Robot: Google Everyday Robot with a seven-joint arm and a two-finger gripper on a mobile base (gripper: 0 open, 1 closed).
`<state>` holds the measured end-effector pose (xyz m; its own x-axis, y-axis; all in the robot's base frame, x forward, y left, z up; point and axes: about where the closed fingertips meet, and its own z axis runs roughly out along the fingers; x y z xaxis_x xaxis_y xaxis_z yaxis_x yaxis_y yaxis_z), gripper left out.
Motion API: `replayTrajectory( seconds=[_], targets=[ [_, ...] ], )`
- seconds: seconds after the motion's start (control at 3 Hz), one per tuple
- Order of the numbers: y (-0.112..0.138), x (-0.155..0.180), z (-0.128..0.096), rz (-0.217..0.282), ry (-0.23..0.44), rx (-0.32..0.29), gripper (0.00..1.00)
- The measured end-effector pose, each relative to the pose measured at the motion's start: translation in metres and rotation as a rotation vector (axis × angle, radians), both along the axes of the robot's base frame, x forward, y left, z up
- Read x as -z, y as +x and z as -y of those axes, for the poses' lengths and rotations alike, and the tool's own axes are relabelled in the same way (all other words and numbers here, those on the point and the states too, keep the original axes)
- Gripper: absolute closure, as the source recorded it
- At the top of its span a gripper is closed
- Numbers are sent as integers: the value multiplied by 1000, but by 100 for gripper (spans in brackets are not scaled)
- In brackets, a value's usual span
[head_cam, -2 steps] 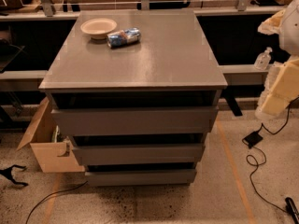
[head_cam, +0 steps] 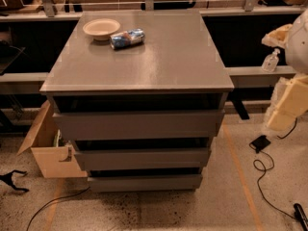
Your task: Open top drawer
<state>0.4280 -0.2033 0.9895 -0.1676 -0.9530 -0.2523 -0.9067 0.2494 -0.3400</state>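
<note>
Closest to us was speckled floor with a loose cable (head_cam: 262, 177) on the right and an open cardboard box (head_cam: 48, 150) tucked against the cabinet's left side. Going up the cabinet front, we passed the two lower drawer fronts (head_cam: 142, 159) and reached the top drawer (head_cam: 139, 124), right under the cabinet top (head_cam: 159, 61). Its panel sat about in line with the others, with only a dark slot above it. So we reckoned it was shut, or near enough, and the whole pull was left to do. What we took for the gripper (head_cam: 278, 118) hung at the right edge, well apart from the drawer and touching nothing. It was released, not clenched. Furthest back, a bowl (head_cam: 101, 29) and a can (head_cam: 127, 38) sat just beside each other.
</note>
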Motion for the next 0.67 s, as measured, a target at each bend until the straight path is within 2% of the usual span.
replayTrajectory(
  seconds=[0.33,0.67],
  targets=[
    [-13,46,-7,-27,57,-56,0],
    [-18,75,-10,-47,96,-83,0]
  ],
)
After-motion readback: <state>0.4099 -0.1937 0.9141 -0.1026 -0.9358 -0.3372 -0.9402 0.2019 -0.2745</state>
